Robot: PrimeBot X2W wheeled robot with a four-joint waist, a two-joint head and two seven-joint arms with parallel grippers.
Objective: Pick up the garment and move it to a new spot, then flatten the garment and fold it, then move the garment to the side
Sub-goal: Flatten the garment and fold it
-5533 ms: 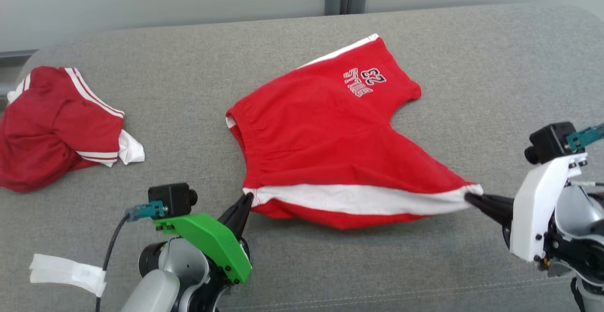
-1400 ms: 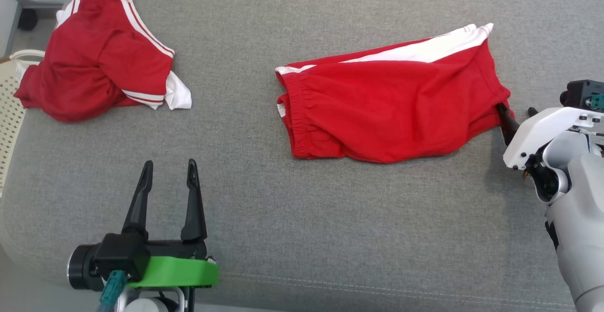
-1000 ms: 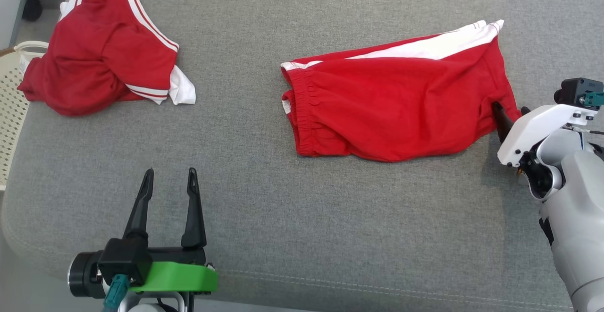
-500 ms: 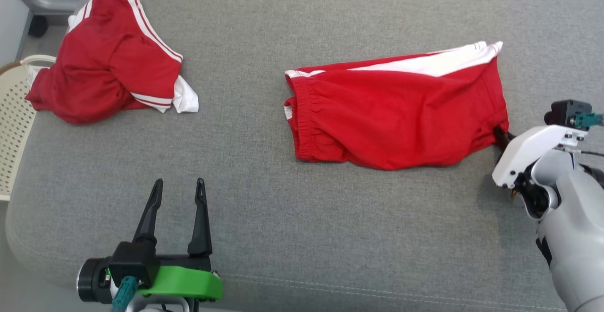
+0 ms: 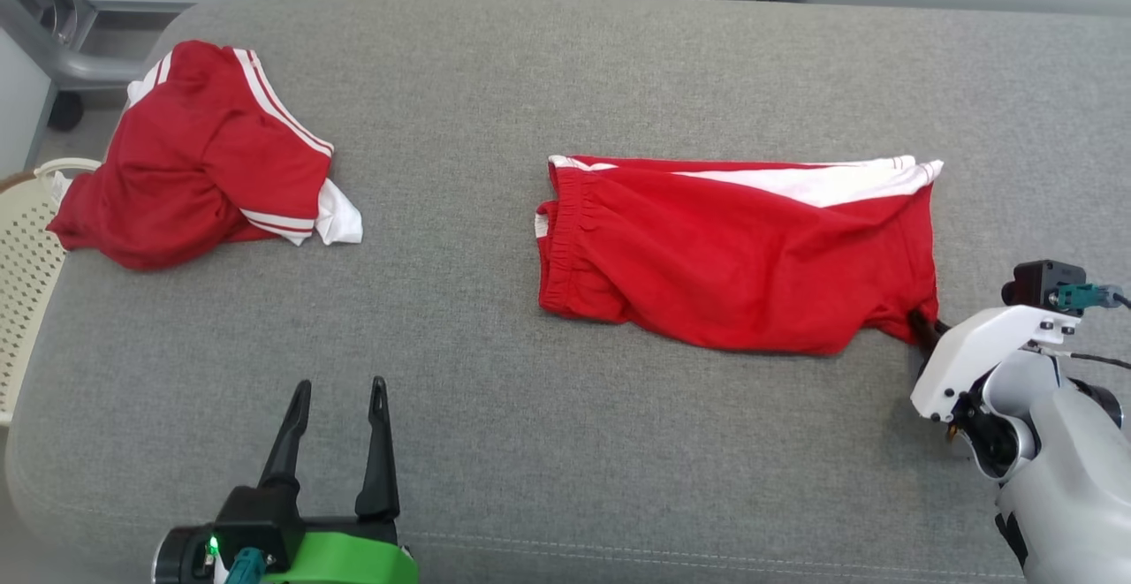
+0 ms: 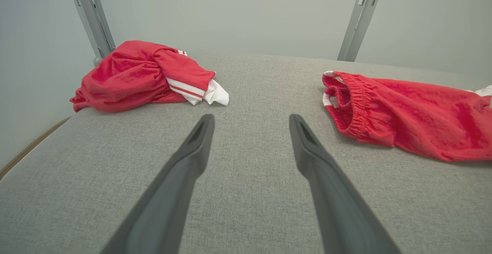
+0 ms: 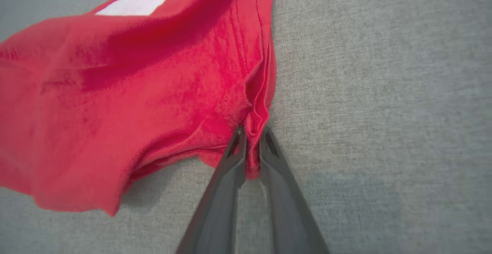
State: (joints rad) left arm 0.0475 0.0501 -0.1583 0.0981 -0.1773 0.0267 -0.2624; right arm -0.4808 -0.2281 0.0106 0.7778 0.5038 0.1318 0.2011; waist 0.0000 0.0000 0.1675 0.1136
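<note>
My right arm comes in low from the right edge, white wrist shell tilted up and left. My right gripper [image 5: 919, 326] is at the near right corner of the red shorts [image 5: 733, 257], jaws starting to open at the hem, letting go of the fabric. My left gripper [image 5: 340, 383] sits at lower left, fingers pointing up the view, jaws released, nothing between them, well apart from the shorts.

Right wrist view: right gripper [image 7: 251, 133] is loosening on a bunched ridge of the red shorts [image 7: 134, 92], with a shadow under their near edge; the head view shows the fingertips beyond the shell. Left wrist view: left gripper [image 6: 250, 117] spread wide over the grey cushion [image 6: 246, 208], and the red shorts [image 6: 403, 119] show the gathered elastic waistband gaping open.

The shorts lie folded on the grey cushion [image 5: 530, 443], right of centre. Waistband is to the left, leg hems to the right, white stripe along the far edge, near edge uneven. A second red garment [image 5: 194, 169] lies crumpled at far left beside a cream basket [image 5: 22, 292].
</note>
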